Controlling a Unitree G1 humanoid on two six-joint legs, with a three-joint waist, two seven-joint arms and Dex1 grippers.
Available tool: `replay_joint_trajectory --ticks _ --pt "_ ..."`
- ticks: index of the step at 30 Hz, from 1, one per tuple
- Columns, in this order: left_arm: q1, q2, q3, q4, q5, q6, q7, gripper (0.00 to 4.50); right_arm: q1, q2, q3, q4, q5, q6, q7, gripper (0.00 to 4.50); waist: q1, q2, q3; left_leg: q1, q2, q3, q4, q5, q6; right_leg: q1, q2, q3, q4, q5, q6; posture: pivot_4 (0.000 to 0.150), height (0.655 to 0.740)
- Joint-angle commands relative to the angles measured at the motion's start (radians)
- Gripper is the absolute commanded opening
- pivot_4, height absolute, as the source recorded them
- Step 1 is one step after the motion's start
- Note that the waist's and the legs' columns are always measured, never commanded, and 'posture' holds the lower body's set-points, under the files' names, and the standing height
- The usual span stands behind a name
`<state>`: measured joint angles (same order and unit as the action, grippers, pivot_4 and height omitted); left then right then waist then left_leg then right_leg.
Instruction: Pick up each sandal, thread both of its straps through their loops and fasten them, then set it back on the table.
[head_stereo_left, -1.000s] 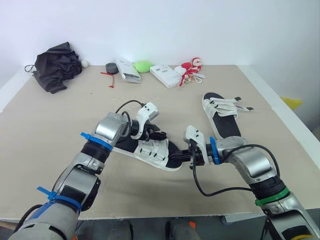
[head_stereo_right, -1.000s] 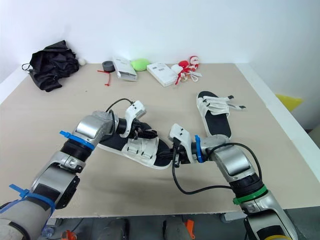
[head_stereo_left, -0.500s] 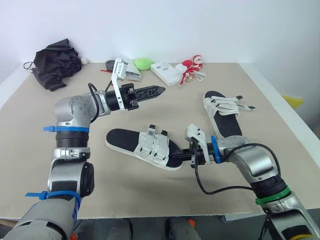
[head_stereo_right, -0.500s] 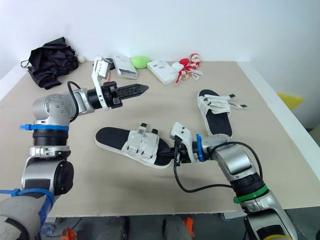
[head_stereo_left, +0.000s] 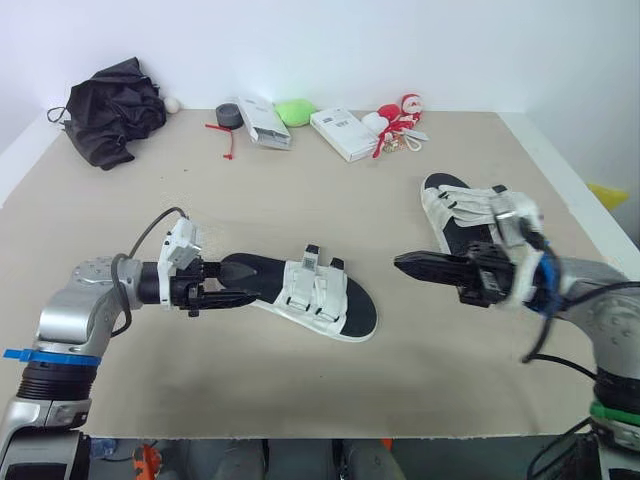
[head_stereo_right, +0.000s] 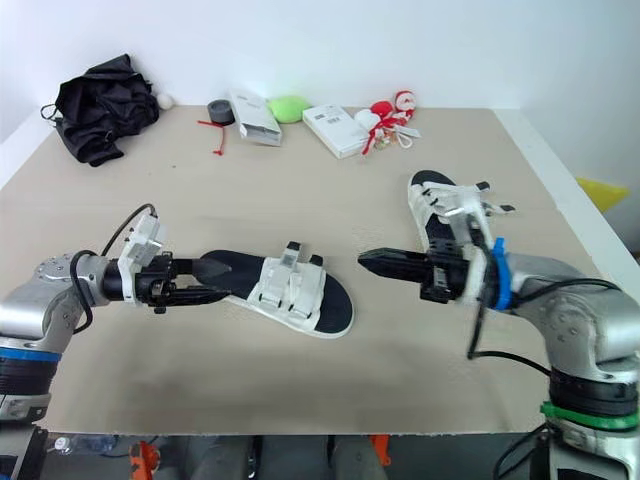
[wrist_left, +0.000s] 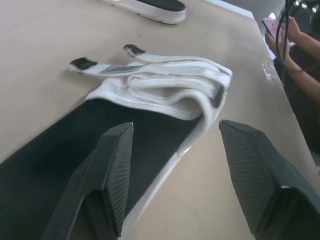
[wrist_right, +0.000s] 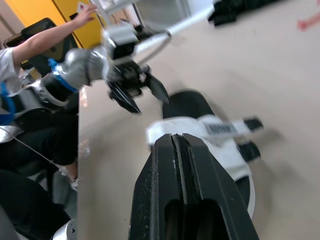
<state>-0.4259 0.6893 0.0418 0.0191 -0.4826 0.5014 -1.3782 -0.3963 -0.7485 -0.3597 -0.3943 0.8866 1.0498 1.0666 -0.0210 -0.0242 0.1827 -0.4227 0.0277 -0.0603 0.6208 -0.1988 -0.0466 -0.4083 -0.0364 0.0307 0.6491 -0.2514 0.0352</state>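
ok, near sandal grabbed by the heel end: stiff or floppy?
The near sandal probably bends some: the sole looks thin and long, and the left gripper stands open at the heel end, so the toe may droop. The straps look soft, tab ends free. Likely light; flat, won't roll.

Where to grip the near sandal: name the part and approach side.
Probably the bare heel edge of the near sandal, from the robot's left, where the left gripper sits, jaws open. The sole lies flat and thin there; straps crowd the toe half.
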Motion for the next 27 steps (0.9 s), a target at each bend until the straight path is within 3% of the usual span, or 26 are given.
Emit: replay_joint_trajectory --ticks 1,12,21,25,27 --pt "0.028 0.016 -0.054 -0.004 0.065 -0.146 -0.033 2.84 0.076 -0.04 -0.158 -0.198 0.187 0.035 -0.096 0.0 0.0 0.0 0.0 0.0 0.0 0.0 0.0 0.0 0.0 0.0 0.0 0.0 0.0 0.0 0.0 0.15 0.738" --pt "-0.065 -0.088 -0.191 0.19 0.165 -0.359 -0.068 2.84 0.199 -0.085 -0.211 -0.342 0.472 -0.025 -0.384 0.0 0.002 0.0 0.0 0.001 0.002 0.001 0.007 0.003 0.006 0.003 0.002 0.002 0.001 0.004 0.005 0.15 0.738" --pt "-0.139 -0.198 -0.299 0.272 0.238 -0.431 -0.064 2.84 0.21 -0.101 -0.151 -0.332 0.483 -0.091 -0.465 0.0 0.001 0.001 0.0 0.0 0.001 0.003 0.012 0.004 0.006 0.003 0.003 0.006 0.001 0.006 0.007 0.15 0.738" --pt "-0.157 -0.246 -0.289 0.35 0.266 -0.476 -0.003 1.96 0.216 -0.101 -0.124 -0.335 0.475 -0.122 -0.49 0.0 0.002 0.0 -0.001 0.0 0.001 0.002 0.013 0.003 0.006 0.004 0.004 0.007 0.001 0.006 0.007 0.15 0.738" --pt "-0.163 -0.263 -0.275 0.375 0.28 -0.479 0.047 1.05 0.216 -0.1 -0.112 -0.331 0.472 -0.134 -0.5 0.0 0.002 0.001 -0.001 0.0 0.001 0.002 0.013 0.003 0.006 0.004 0.005 0.009 0.002 0.007 0.008 0.15 0.738"
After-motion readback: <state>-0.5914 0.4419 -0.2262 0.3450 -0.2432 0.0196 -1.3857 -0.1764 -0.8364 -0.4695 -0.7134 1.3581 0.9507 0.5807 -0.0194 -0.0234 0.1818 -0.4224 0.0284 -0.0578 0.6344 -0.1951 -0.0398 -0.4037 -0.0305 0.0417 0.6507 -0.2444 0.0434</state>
